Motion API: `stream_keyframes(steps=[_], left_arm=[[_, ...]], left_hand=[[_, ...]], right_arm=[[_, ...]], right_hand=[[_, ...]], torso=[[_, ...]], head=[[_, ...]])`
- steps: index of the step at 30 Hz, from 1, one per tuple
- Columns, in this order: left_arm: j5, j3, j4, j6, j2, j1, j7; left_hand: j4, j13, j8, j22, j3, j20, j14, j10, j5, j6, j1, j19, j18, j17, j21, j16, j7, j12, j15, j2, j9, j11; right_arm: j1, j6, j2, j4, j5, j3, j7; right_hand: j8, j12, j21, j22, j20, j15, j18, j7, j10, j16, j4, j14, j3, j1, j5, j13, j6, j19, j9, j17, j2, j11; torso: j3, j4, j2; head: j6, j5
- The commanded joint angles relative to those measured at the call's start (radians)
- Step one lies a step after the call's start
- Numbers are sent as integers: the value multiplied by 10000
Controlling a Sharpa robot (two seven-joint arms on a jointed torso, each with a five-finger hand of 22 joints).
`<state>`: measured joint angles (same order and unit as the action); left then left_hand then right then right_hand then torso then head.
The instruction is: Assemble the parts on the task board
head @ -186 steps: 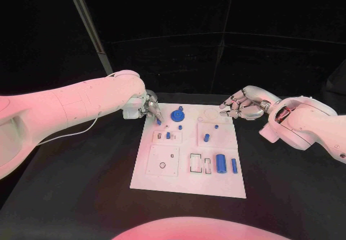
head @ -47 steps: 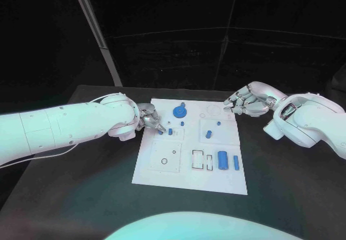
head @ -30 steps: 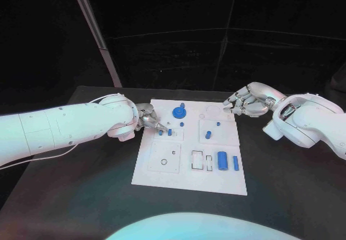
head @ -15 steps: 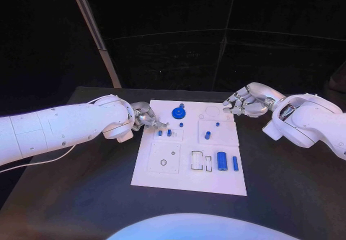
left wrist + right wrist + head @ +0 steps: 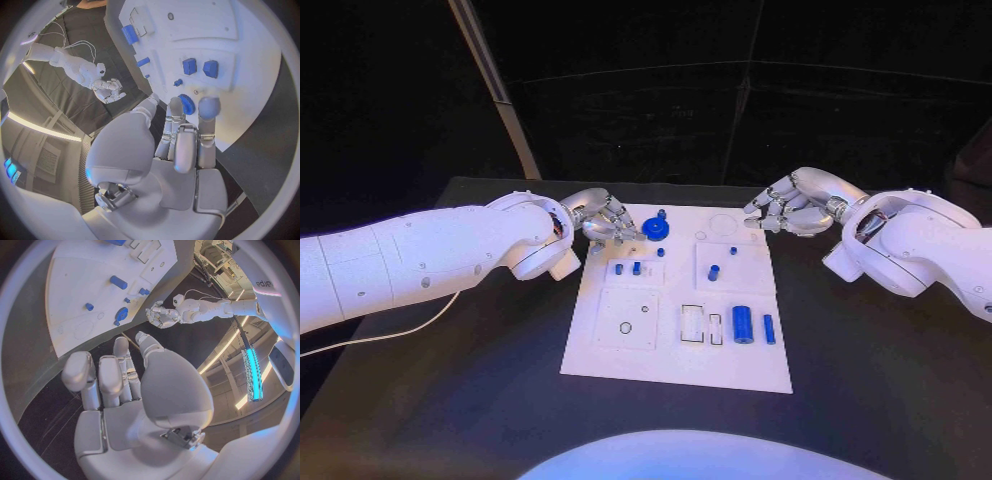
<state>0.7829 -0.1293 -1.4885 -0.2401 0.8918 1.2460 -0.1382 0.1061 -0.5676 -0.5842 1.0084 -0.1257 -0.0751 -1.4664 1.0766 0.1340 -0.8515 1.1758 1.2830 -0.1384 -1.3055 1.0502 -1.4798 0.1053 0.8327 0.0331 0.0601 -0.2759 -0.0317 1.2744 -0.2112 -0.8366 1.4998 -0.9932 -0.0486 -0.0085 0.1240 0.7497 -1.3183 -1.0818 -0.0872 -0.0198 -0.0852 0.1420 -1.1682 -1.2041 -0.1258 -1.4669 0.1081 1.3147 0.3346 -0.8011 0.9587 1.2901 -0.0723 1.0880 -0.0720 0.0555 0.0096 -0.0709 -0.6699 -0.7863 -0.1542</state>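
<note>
The left robot hand (image 5: pixel 600 222) hovers at the far left corner of the flat white rectangular task board (image 5: pixel 668 350), which lies in the middle of the black bench (image 5: pixel 459 380). Its fingers (image 5: pixel 209 107) are extended side by side and hold nothing; their tips hang just beside the round blue knob-like part (image 5: pixel 656 231) standing near the board's far edge. Whether they touch it cannot be told. Just nearer the robot than this hand, two small blue pegs (image 5: pixel 627 268) stand in a recessed block. The right robot hand (image 5: pixel 785 212) hangs over the far right corner of the board, fingers curled loosely inward with nothing between them. Nearer the robot than that hand sit a short blue peg (image 5: pixel 714 272) and, further on, a fat blue cylinder (image 5: pixel 743 324) beside a slimmer blue rod (image 5: pixel 769 329).
</note>
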Motion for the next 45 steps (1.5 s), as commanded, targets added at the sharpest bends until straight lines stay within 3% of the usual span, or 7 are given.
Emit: stream_keyframes(steps=[1,8,13,20,27,45], left_arm=[[1,4,38,51,22,12,-21],[958,3,87,1140,104,15,-1177],[1577,3,13,1857,172,15,-1840],[2207,3,-84,2601,181,15,-2629],[2401,2,-137,2609,164,14,-3077],[2436,2,-32,2542,-90,14,-3261]], left_hand=[[322,-26,-42,696,398,88,-815,286,-33,-134,-366,493,197,-1633,705,-355,-70,246,124,19,100,89],[924,-206,-352,1600,1247,243,-933,635,-173,-459,-717,981,381,-2129,1571,-647,-254,802,257,-74,143,264],[1223,-1665,-697,1946,1652,321,-971,1327,-254,-647,-755,1133,451,-2310,1881,-744,-390,2022,353,-193,-36,374],[1192,-2011,-855,2061,1779,366,-978,1407,-213,-606,-464,1166,472,-2349,1972,-765,-431,2346,392,-354,-172,415],[1219,-2064,-884,2072,1833,369,-973,1415,-221,-606,-476,1165,474,-2329,1978,-756,-434,2393,393,-368,-196,418],[1145,-2130,-1005,2098,1918,386,-969,1381,-191,-588,-216,1148,474,-2312,1978,-749,-462,2480,412,-540,-300,441]], right_arm=[[17,10,-3,10,44,5,74],[17,23,7,-2,44,4,66],[17,25,5,-8,44,4,62],[16,22,9,-16,44,3,63],[16,17,17,-27,44,3,63],[15,21,56,-51,43,3,74]], right_hand=[[45,-46,47,11,7,-38,-171,9,72,37,-48,-100,8,2,26,11,-80,-68,12,-16,-15,-31],[45,-46,47,11,7,-38,-171,9,72,37,-48,-100,8,2,26,11,-80,-68,12,-16,-15,-31],[45,-46,47,11,7,-38,-171,9,72,37,-48,-100,8,2,26,11,-80,-68,12,-16,-15,-31],[48,-43,50,12,7,-38,-171,9,72,40,-56,-101,7,2,28,14,-84,-66,12,-15,-15,-31],[52,-39,55,14,6,-38,-171,10,71,45,-70,-103,7,3,33,19,-90,-64,13,-12,-13,-31],[52,-39,55,14,6,-38,-171,10,71,45,-70,-103,7,3,33,19,-90,-64,13,-12,-13,-31]], torso=[[0,29,2],[-7,20,0],[-11,14,-8],[-6,23,-5],[-9,18,-5],[0,20,-7]], head=[[-3,18],[-4,-2],[-17,-5],[-51,-23],[-74,-48],[-138,-63]])
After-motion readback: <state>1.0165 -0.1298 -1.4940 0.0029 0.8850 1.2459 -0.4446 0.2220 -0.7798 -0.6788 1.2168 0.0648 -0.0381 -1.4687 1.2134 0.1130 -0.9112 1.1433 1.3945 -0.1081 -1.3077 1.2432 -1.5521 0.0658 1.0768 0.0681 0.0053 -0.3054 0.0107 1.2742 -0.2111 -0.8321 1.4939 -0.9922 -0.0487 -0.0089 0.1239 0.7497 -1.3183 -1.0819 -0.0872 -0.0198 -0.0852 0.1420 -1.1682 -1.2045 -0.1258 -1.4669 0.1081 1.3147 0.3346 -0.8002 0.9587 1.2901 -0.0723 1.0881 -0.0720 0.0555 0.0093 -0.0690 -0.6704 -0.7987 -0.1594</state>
